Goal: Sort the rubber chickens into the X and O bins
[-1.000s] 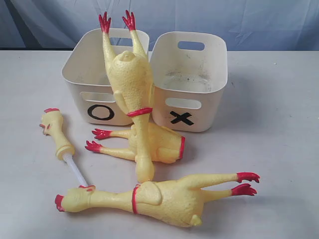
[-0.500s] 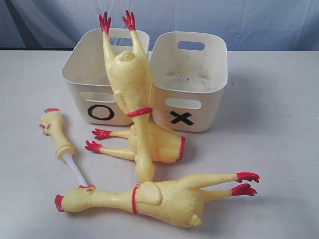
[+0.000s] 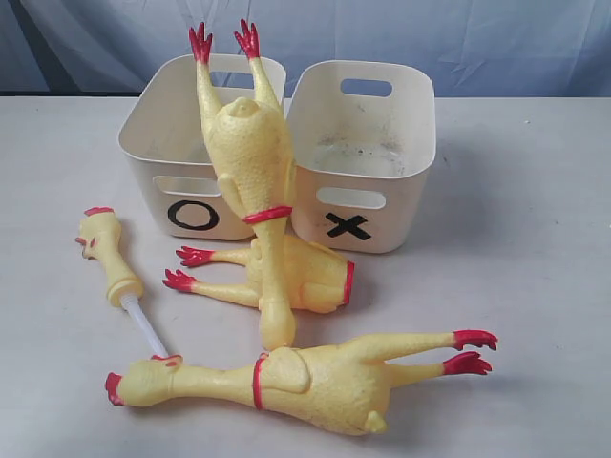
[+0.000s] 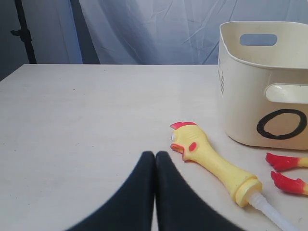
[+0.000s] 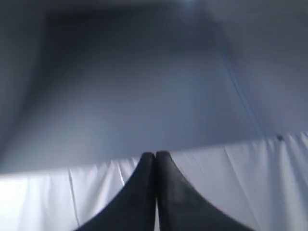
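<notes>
The O bin and the X bin stand side by side at the back of the table. One whole chicken leans head-down against them, red feet up. Behind its neck lies a headless body, and a second whole chicken lies nearest the front. A head with a white tube rests at the left. No gripper shows in the exterior view. My left gripper is shut and empty well above the table, short of that head, with the O bin beyond. My right gripper is shut, pointing up at the dark area above a white curtain.
The pale table is bare to the right of the bins and chickens. A white-blue curtain hangs behind the table. A dark stand rises past the table's far corner in the left wrist view.
</notes>
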You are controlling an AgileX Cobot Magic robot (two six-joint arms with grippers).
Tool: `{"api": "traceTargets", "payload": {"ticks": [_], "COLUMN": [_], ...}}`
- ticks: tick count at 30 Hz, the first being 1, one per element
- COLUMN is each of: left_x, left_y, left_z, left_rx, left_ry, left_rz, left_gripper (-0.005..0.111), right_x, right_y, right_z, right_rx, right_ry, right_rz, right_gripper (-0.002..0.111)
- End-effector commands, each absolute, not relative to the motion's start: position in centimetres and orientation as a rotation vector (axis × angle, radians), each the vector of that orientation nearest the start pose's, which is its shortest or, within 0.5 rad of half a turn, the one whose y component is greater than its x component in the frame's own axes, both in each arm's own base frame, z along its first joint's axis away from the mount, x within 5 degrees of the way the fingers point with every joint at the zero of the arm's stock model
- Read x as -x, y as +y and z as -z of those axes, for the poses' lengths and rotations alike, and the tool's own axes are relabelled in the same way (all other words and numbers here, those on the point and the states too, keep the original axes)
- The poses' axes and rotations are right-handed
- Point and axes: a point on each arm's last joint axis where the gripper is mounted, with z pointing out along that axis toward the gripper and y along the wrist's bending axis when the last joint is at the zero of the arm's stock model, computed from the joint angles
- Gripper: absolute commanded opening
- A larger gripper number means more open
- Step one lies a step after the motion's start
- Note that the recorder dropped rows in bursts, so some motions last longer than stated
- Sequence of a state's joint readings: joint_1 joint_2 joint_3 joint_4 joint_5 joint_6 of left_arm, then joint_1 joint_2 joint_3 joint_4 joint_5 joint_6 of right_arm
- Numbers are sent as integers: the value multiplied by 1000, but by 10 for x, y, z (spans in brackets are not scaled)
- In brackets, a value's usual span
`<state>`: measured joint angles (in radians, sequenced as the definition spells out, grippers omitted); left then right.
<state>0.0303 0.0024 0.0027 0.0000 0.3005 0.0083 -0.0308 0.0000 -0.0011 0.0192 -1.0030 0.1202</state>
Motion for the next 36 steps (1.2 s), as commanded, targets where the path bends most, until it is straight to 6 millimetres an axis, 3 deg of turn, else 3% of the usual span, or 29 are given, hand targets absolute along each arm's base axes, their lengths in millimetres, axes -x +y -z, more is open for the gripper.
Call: {"api": "traceTargets", "payload": {"ticks": [1, 4, 9, 13, 16, 17, 18, 19, 20, 21, 24, 25, 26, 27, 29, 34, 35, 36], "left_x": [-55, -55, -55, -55, -55, -55, -55, -55, -55, -55, -55, -55, -55, -55, -55, -55, -55, -55], "left_y": [1, 1, 1, 1, 1, 1, 1, 1, 1, 1, 1, 1, 1, 1, 1, 1, 1, 1], "left_z": [-187, -187, -187, -187, -187, -187, -187, -187, -187, -187, -187, -187, -187, -187, -187, -187, -187, -187], "left_rx": [20, 20, 20, 20, 20, 20, 20, 20, 20, 20, 20, 20, 20, 20, 20, 20, 20, 20], "left_ry": [1774, 1774, 1774, 1774, 1774, 1774, 1774, 1774, 1774, 1774, 1774, 1774, 1774, 1774, 1774, 1774, 1774, 1774], "left_rz": [-19, -19, -19, -19, -19, -19, -19, -19, -19, -19, -19, -19, -19, -19, -19, -19, -19, -19], "left_gripper": [0, 0, 0, 0, 0, 0, 0, 0, 0, 0, 0, 0, 0, 0, 0, 0, 0, 0], "right_x": [22, 41, 71, 90, 96, 92, 90, 70, 54, 21, -38, -64, -76, -99, -134, -203, -217, -221], "right_y": [-3, 5, 21, 21, 20, 20, 19, 13, 10, 3, -11, -13, -11, -3, 14, 53, 68, 75], "right_z": [-313, -348, -420, -479, -518, -543, -552, -570, -576, -580, -563, -540, -528, -505, -475, -411, -397, -392], "right_rx": [-72, 30, 196, 162, 164, 159, 137, 63, 13, -135, -411, -493, -469, -322, -197, 57, 381, 506], "right_ry": [178, 98, 253, 357, 375, 381, 394, 472, 530, 655, 915, 1183, 1328, 1633, 1962, 2500, 2534, 2519], "right_rz": [-249, -222, -75, -204, -159, -167, -186, -236, -273, -422, -495, -429, -376, -229, -262, -463, -522, -537], "right_gripper": [-1, -1, -1, -1, -1, -1, -1, -1, -1, -1, -1, -1, -1, -1, -1, -1, -1, -1]}}
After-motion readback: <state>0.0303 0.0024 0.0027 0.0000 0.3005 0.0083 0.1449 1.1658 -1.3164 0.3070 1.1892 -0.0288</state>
